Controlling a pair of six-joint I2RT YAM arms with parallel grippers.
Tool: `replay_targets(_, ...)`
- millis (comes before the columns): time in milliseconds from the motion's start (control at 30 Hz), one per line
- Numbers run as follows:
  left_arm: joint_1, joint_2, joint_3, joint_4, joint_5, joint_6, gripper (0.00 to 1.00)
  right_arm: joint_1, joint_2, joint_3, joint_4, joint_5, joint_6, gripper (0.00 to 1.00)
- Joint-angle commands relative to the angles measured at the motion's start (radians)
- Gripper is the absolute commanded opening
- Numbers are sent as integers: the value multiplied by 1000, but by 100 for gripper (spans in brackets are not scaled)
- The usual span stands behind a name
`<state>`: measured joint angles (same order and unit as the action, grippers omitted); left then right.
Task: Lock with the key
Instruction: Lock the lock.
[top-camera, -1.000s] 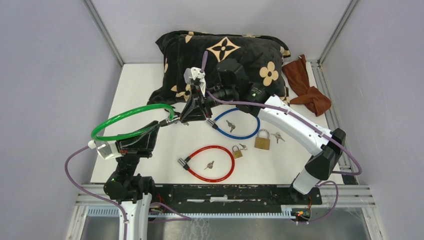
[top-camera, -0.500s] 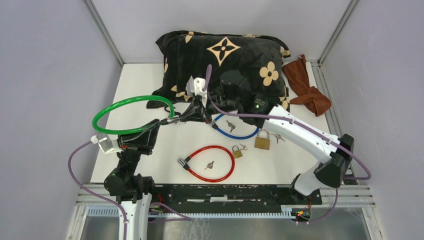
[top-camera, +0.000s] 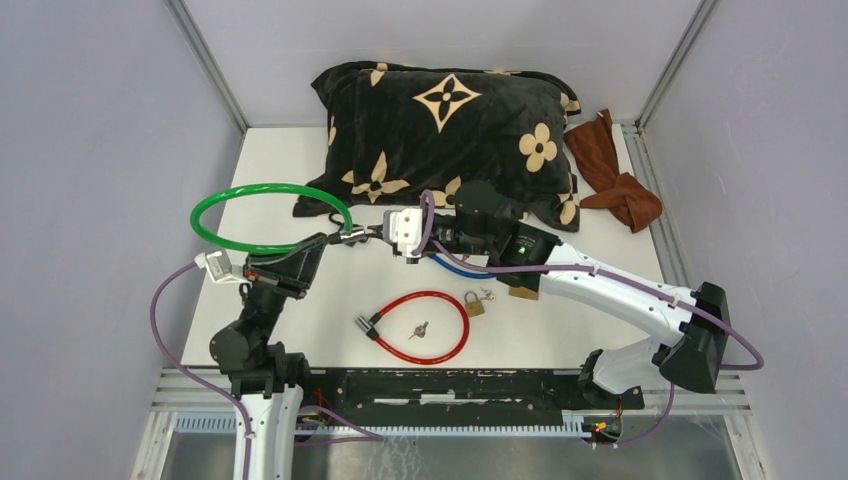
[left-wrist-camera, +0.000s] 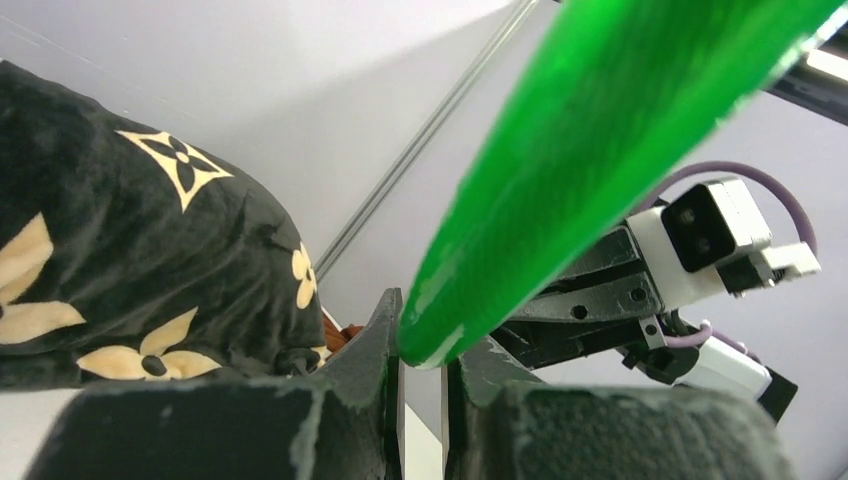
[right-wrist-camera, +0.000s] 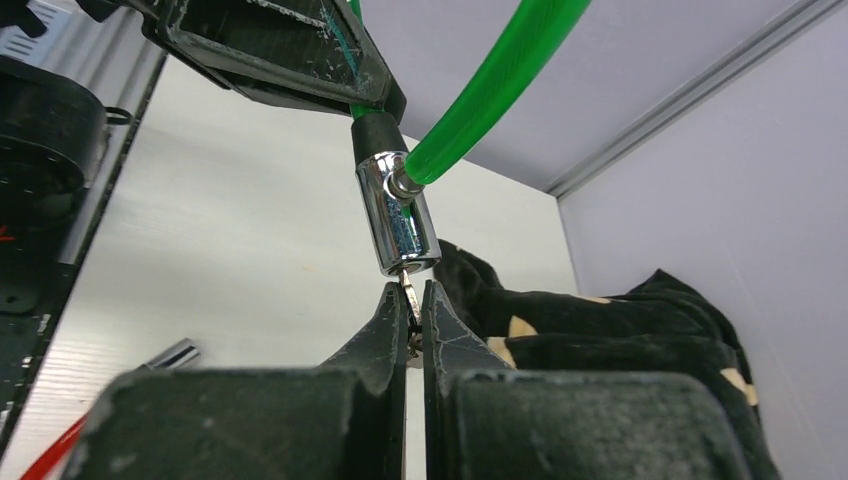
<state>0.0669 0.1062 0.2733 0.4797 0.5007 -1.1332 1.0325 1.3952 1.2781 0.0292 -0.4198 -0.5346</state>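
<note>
Task thing: green cable lock (top-camera: 270, 215), held up off the desk (top-camera: 290, 160) on the 9 o'clock side. Its lock cylinder (right-wrist-camera: 398, 225) is near centre, between my two hands.
Left hand: left hand (top-camera: 332, 241) pinching the green cable at the black collar next to the cylinder.
Right hand: right hand (top-camera: 381, 232) pressed together on the key (right-wrist-camera: 409, 287), reaching in from 3 o'clock. The key blade meets the cylinder's end face.
Edges: the loop's outer arc is near the desk's 9 o'clock edge and the side wall. My right elbow sits at the 4 o'clock corner by the rail.
Crowded: pillow (top-camera: 450, 120) fills 12 o'clock, just behind the hands. Brown cloth (top-camera: 615, 175) at 2 o'clock. Red cable lock (top-camera: 425, 325) at 6 o'clock, small padlock (top-camera: 474, 303) just at its 3 o'clock. Blue cable lock (top-camera: 465, 268) and bigger padlock (top-camera: 522, 291) mostly hidden under my right forearm.
Open room: bare desk at 10–11 o'clock beyond the loop, and at 7–8 o'clock between the red cable lock and my left arm.
Changed in the last second: the right hand was up by the pillow edge, pointing down at the cylinder from 12 o'clock. Now it lies level and comes from 3 o'clock. The forearm dropped over the blue cable lock and bigger padlock, both seen whole before. The elbow swung out toward 4 o'clock. The green loop shifted slightly toward 12 o'clock. The left hand's grip is unchanged.
</note>
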Motion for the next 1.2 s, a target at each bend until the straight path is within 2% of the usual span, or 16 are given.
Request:
replay_targets(0,6,32,7,-27,6,-72,2,44,21,10,114,-7,-136,0)
replay_targets(167,7,39,17,-20,14,-74,2,46,5,-48,130,88,-233,0)
replay_targets(333,6,35,19,-16,-1,-60,2,47,1,-62,102,119,-251,0)
replay_targets(367,6,34,20,-11,-4,-58,2,46,-7,-69,100,126,-251,4)
replay_targets(400,7,32,20,-5,-8,-53,2,46,-15,-78,101,139,-253,9)
replay_targets(433,6,28,20,1,-13,-48,2,45,-27,-91,102,148,-257,18)
replay_targets(533,7,15,25,28,-24,-19,2,45,-60,-115,80,166,-257,53)
replay_targets(600,6,9,27,42,-28,1,2,44,-78,-121,50,177,-253,71)
replay_targets(633,7,7,27,49,-28,8,2,43,-84,-121,36,180,-245,79)
replay_targets(767,7,1,21,56,-20,41,2,43,-82,-77,-26,140,-170,97)
replay_targets(867,5,-10,13,52,-9,87,2,43,-47,18,-70,46,-45,98)
replay_targets(1033,9,-23,3,42,-2,121,2,43,48,178,30,-57,289,98)
replay_targets(1100,10,-28,2,36,4,126,2,42,82,216,67,-19,382,94)
replay_targets(1167,10,-32,2,32,6,131,2,43,115,254,68,29,419,84)
